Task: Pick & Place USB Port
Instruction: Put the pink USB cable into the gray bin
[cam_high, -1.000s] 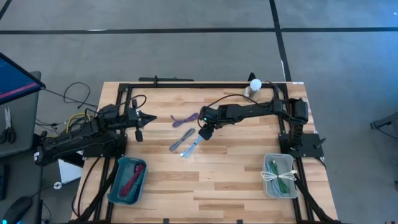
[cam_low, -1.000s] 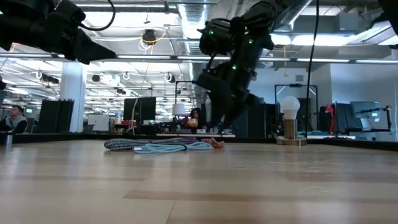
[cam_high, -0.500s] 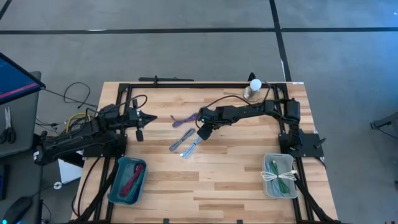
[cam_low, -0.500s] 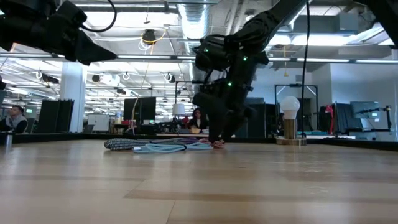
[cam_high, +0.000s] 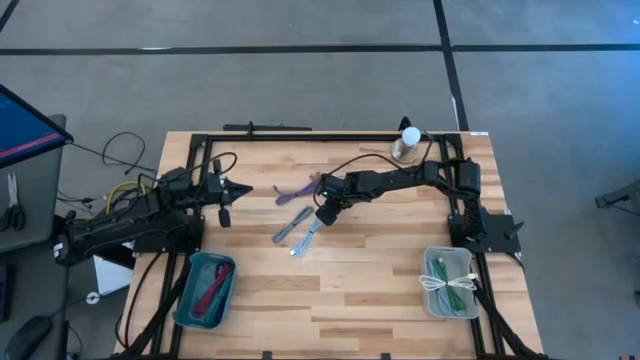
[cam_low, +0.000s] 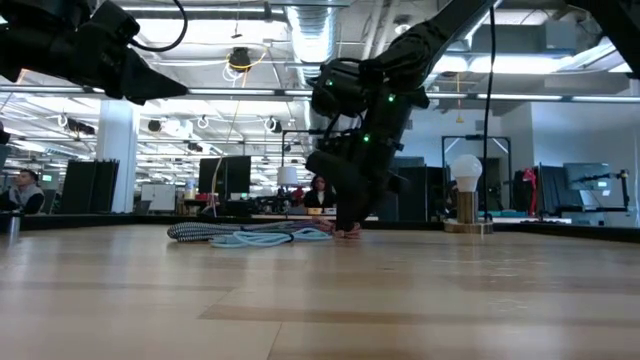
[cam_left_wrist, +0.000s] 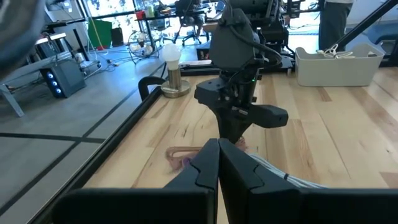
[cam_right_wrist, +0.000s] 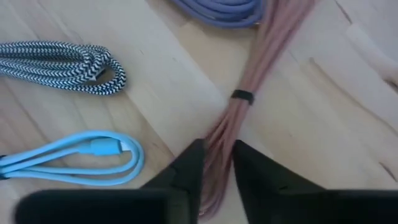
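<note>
Several bundled cables lie side by side on the wooden table: a pink one (cam_right_wrist: 267, 50) with a black tie (cam_right_wrist: 242, 96), a purple one (cam_right_wrist: 230, 9), a black-and-white braided one (cam_right_wrist: 62, 65) and a light blue one (cam_right_wrist: 81, 162). My right gripper (cam_right_wrist: 214, 152) is down at the table's middle (cam_high: 325, 212), closing on the pink cable. My left gripper (cam_high: 240, 188) hovers shut above the table's left part, touching nothing. My right gripper has the pink cable bundle between its two fingers, on the stretch just below the black tie (cam_right_wrist: 217, 143). The fingers come from above, pointing down, and lie across the bundle. The bundle lies on the table along its whole length.
A teal bin (cam_high: 190, 305) with cables stands at the near left. A white bin (cam_high: 432, 300) with green and white cables stands at the near right. A lamp bulb on a stand (cam_high: 408, 140) is at the far right. Bare wood stretches between the bins.
My right gripper has come down from a little above the table onto the cable bundles and shifted slightly toward the table's left edge. The cables lie where they were.
</note>
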